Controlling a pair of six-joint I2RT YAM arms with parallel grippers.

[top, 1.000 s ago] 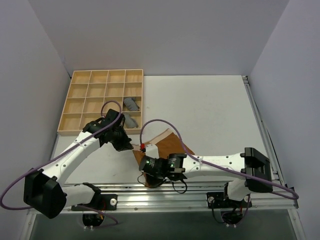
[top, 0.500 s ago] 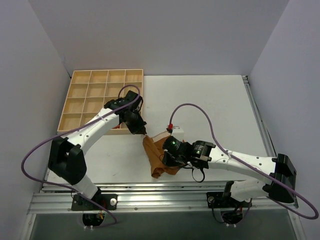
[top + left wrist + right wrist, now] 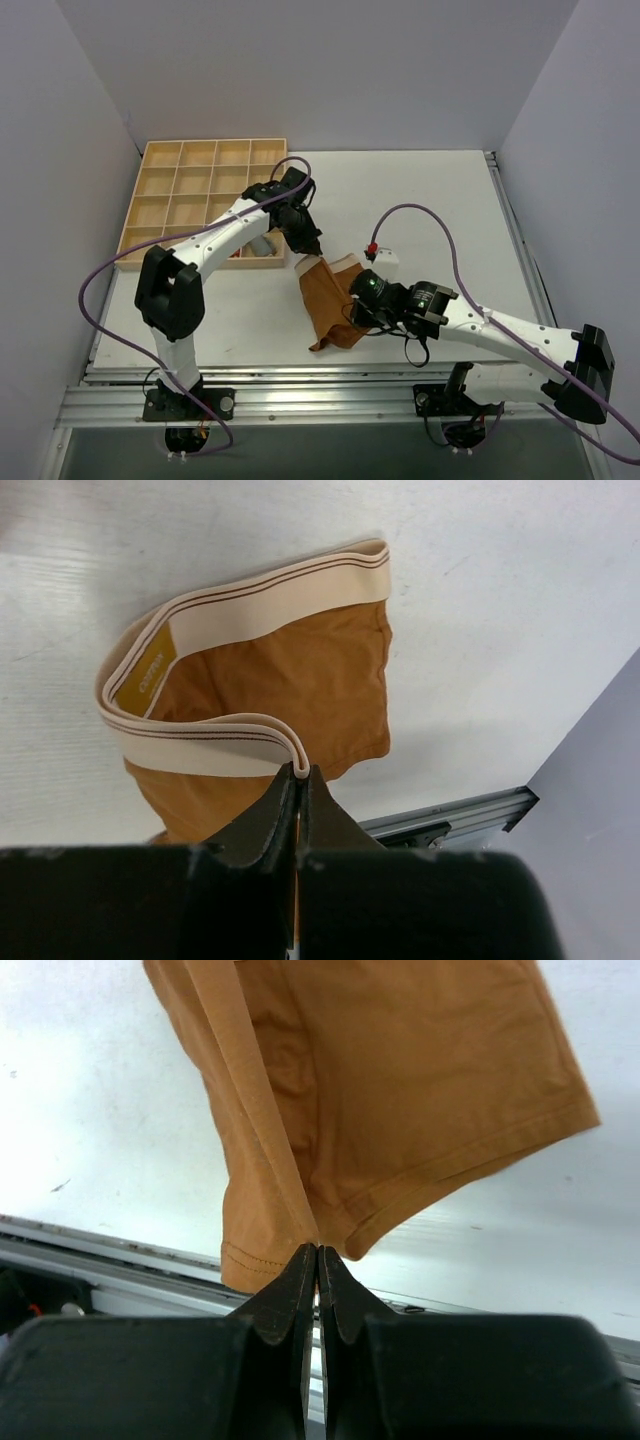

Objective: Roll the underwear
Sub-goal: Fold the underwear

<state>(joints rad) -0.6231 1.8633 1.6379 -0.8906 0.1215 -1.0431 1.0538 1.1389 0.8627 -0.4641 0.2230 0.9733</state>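
Over table (image 3: pixel 450 210), underwear (image 3: pixel 332 300) unrolled; my L pincer (image 3: pixel 300 772) nips waistband (image 3: pixel 250 590), R pincer (image 3: pixel 317 1248) nips fabric fold nr hem; rolling all left

You're looking at the underwear (image 3: pixel 328 300): caramel-brown soft fabric, with a pale beige waistband (image 3: pixel 250 590) that has thin dark stripes and a small printed mark inside. It's not rolled. It's stretched out long, with lengthwise creases down one side. It sits mid-counter (image 3: pixel 430 200), slightly right of centre, waistband at the far end and open as a loop, leg hems (image 3: pixel 450 1170) toward the near edge. Left pincer (image 3: pixel 300 772) pinches the waistband loop. Right pincer (image 3: pixel 317 1250) pinches a fold by the hem end.
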